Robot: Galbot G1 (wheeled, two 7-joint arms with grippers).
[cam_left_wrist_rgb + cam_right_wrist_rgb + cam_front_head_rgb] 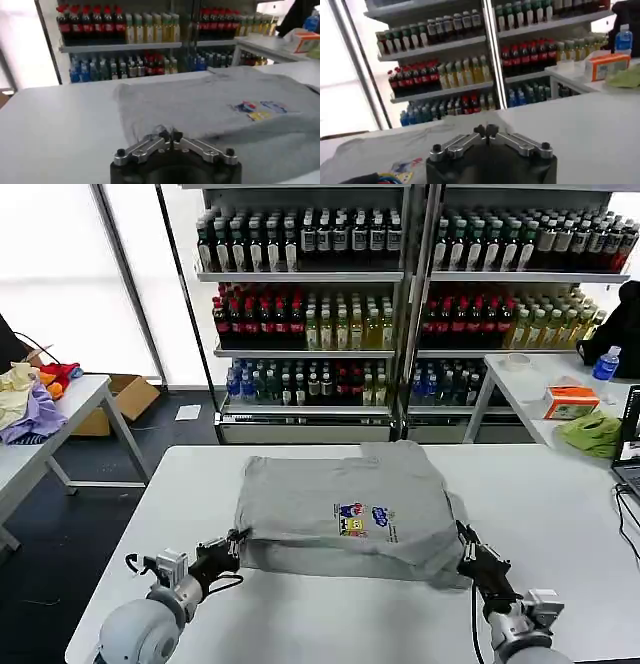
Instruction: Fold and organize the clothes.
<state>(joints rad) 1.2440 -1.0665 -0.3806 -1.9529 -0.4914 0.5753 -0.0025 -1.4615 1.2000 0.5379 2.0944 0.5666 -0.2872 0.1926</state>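
The left gripper (236, 537) sits at the near left corner of the shirt (345, 509), its fingers closed together on the grey hem there; in the left wrist view the fingertips (170, 135) meet with cloth bunched right at them. Outward from this gripper the table (190, 484) is bare white out to its left edge, and toward the robot it is bare too. The shirt lies folded into a rough rectangle between the two grippers, print (362, 519) facing up, its far edge toward the shelves (310, 304), its near edge running gripper to gripper and sagging a little at the right corner. The right gripper (468, 550) is at that near right corner, fingers pinched shut against the fabric's fold; its wrist view shows the tips (489, 131) touching. Beyond it the tabletop runs open to the right, a laptop (630, 454) at the far edge.
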